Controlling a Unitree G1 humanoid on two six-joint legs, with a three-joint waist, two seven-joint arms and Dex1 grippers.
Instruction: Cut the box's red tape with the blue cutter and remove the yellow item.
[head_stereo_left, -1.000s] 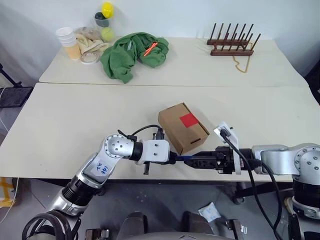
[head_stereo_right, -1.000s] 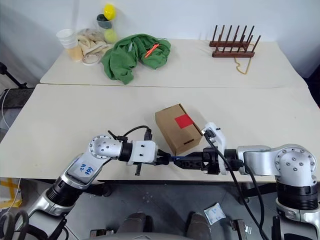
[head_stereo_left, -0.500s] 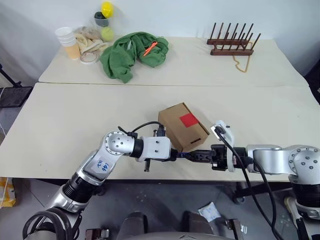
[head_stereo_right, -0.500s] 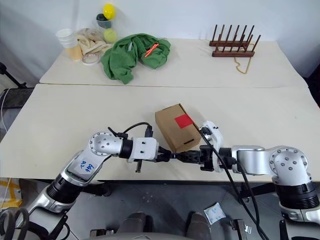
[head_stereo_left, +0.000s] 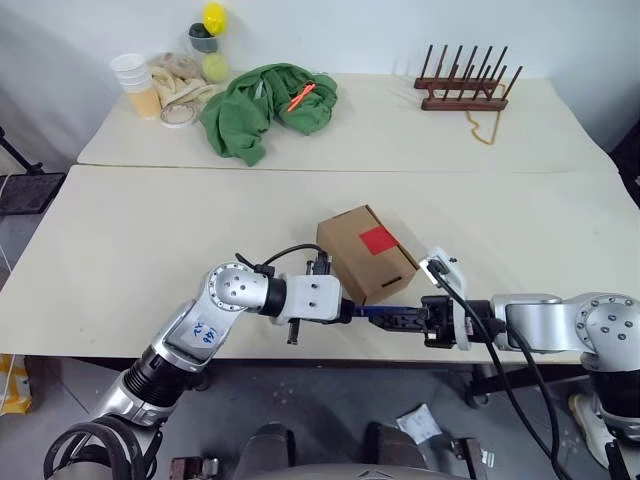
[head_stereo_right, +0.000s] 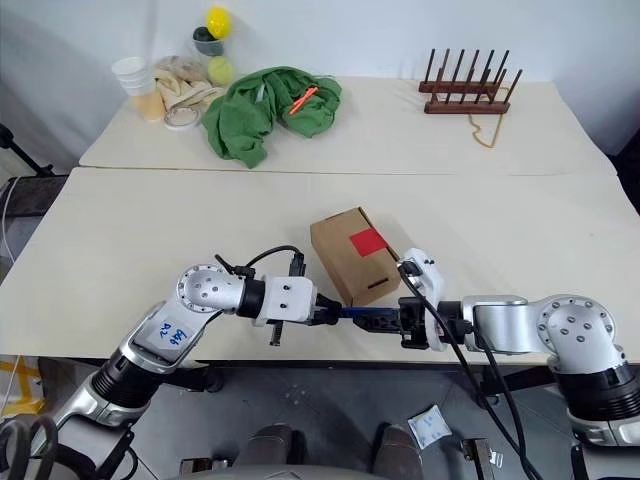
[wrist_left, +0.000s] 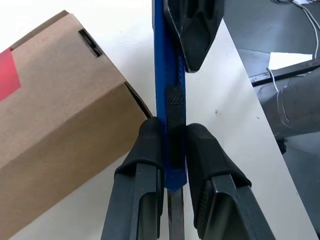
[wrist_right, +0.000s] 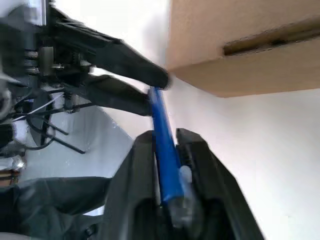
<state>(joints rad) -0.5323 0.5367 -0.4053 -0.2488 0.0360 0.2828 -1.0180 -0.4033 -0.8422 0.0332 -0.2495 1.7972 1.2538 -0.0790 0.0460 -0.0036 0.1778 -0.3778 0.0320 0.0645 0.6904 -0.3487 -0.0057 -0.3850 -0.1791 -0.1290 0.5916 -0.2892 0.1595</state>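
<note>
Both hands clamped the blue cutter (wrist_left: 169, 75): left hand (wrist_left: 169, 137) on one end, right hand (wrist_right: 167, 145) on the other, just beside the box (head_stereo_left: 365, 255) near the counter (head_stereo_left: 150, 230) front edge.

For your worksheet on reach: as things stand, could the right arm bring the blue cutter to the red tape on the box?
Probably yes. The right gripper is shut on the blue cutter, beside the box. The red tape lies uncovered on top. However, the left gripper also clamps the cutter and must let go first.
</note>
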